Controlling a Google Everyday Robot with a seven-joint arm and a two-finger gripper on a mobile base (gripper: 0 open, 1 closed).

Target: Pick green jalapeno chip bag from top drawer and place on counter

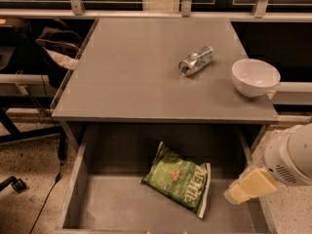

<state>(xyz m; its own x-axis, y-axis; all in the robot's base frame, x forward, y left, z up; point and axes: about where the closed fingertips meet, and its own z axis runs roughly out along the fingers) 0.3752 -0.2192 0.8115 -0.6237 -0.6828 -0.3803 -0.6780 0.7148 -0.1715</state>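
Observation:
The green jalapeno chip bag (pixel 178 180) lies flat on the floor of the open top drawer (pixel 73 189), right of its middle, with its white sealed edge toward the right. The counter (pixel 141 77) is above and behind the drawer. My gripper (pixel 242 189) comes in from the lower right on a white arm (pixel 292 155). It hovers over the drawer's right side, just right of the bag and apart from it. It holds nothing that I can see.
A crushed silver can (pixel 196 60) lies on the counter right of centre. A white bowl (pixel 255 76) stands at the counter's right edge. A railing (pixel 156 13) runs behind the counter. A chair and a bag (pixel 56 50) are at the left.

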